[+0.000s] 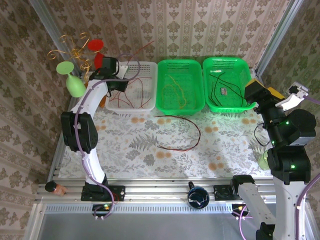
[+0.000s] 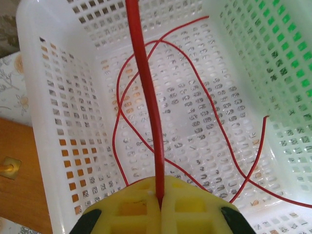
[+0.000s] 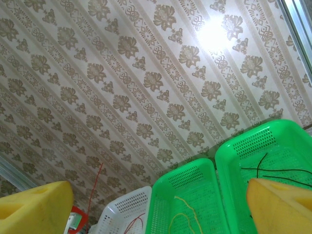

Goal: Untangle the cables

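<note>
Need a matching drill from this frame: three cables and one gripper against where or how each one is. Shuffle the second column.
1. red cable
2. yellow-olive cable
3. black cable
4. right gripper

A. in the middle green basket
B. open
C. in the white basket, pinched by the left gripper
D. in the right green basket

Pairs: 1-C, 2-A, 3-D, 4-B
</note>
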